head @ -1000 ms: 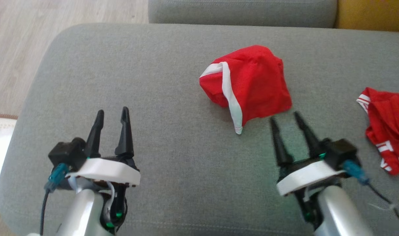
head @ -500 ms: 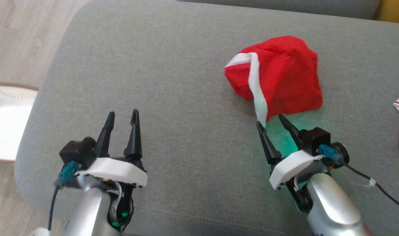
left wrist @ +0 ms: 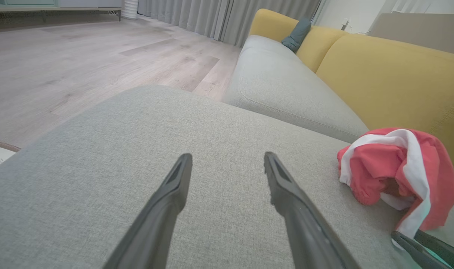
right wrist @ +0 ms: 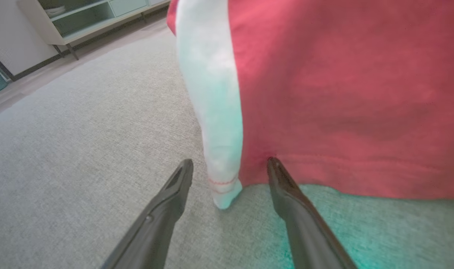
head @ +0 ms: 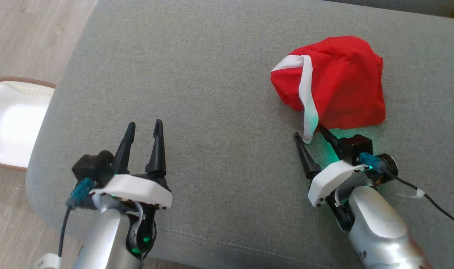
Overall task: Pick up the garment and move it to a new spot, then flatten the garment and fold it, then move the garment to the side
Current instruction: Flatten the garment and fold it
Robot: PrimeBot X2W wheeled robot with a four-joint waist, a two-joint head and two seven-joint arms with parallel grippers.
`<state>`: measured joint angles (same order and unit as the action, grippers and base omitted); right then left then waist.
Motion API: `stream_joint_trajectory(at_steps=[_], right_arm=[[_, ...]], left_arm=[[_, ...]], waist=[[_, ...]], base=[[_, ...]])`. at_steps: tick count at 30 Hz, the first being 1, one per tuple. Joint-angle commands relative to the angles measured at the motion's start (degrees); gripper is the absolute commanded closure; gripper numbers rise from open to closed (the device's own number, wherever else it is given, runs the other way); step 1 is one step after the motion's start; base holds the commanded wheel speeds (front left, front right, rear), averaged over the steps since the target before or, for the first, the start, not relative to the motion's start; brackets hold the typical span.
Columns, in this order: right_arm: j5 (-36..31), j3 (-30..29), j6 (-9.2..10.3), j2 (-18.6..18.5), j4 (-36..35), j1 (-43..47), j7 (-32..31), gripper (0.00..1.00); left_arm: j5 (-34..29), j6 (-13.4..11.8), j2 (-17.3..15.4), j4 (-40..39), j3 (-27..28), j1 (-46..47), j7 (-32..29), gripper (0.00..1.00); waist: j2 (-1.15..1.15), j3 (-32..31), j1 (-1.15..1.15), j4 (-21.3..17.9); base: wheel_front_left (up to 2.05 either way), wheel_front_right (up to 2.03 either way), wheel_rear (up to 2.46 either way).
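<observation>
The garment (head: 335, 82) is a crumpled red piece with a white stripe, lying on the grey cushion (head: 212, 93) at the right. My right gripper (head: 310, 131) stands open at its near edge, and the white stripe's end (right wrist: 223, 186) lies between the fingertips in the right wrist view, where the garment (right wrist: 342, 93) rises close ahead. My left gripper (head: 144, 124) is open over bare cushion at the lower left, well apart from the garment. In the left wrist view the left gripper (left wrist: 227, 158) points across the cushion, with the garment (left wrist: 398, 175) at the right.
A white mat (head: 10, 119) with a brown rim lies on the wooden floor (head: 21, 33) left of the cushion. A grey seat (left wrist: 286, 89) with yellow backrests (left wrist: 391, 74) stands beyond. A pale shelf unit (right wrist: 85, 15) lines the far wall.
The head camera has shifted, so the scene slid right and up. My right gripper has closed in on the garment's near edge until the white stripe's end lies between its fingers. The left gripper holds still.
</observation>
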<state>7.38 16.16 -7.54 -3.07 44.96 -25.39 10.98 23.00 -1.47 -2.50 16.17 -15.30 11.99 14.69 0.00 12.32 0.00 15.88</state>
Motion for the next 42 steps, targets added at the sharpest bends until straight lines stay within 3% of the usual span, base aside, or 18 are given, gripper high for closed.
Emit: stream_joint_trajectory(at_steps=[1,2,15,24,34,42], right_arm=[[-0.29,1.15,0.05,0.19,-0.74,-1.76,0.8,0.24],[-0.3,1.09,0.05,0.19,-0.21,-1.96,0.94,1.0],[-5.14,-4.77,0.05,0.19,0.93,-1.22,2.96,1.0],[-11.18,-9.88,0.05,-2.5,-5.29,1.95,1.49,1.0],[-11.25,-14.15,0.05,-8.73,-13.89,4.55,-8.05,1.0],[-11.45,-14.18,0.05,-9.71,-17.12,5.62,-11.94,1.0]], left_arm=[[0.66,-0.17,-0.39,-1.62,1.49,2.39,0.3,0.0],[0.68,-0.23,-0.39,-1.53,1.39,2.56,0.3,0.0],[-0.09,-0.12,-0.38,-1.26,3.38,1.36,0.3,0.0],[-2.27,0.71,-0.38,-1.21,3.27,0.93,0.3,0.0],[-4.0,3.57,-0.38,0.04,-2.0,2.61,0.3,0.0],[-2.1,6.39,-0.38,4.61,-10.13,6.84,0.3,0.0]], waist=[[0.0,0.0,0.0,0.07],[0.0,-0.08,0.0,0.1],[0.0,-3.78,0.0,-4.89],[0.0,-6.09,0.0,-10.18],[0.0,-5.08,0.0,-14.15],[0.0,-2.79,0.0,-15.97]], base=[[0.0,0.0,0.0],[0.0,0.0,0.0],[0.0,0.0,0.0],[0.0,0.0,0.0],[0.0,0.0,0.0],[0.0,0.0,0.0]])
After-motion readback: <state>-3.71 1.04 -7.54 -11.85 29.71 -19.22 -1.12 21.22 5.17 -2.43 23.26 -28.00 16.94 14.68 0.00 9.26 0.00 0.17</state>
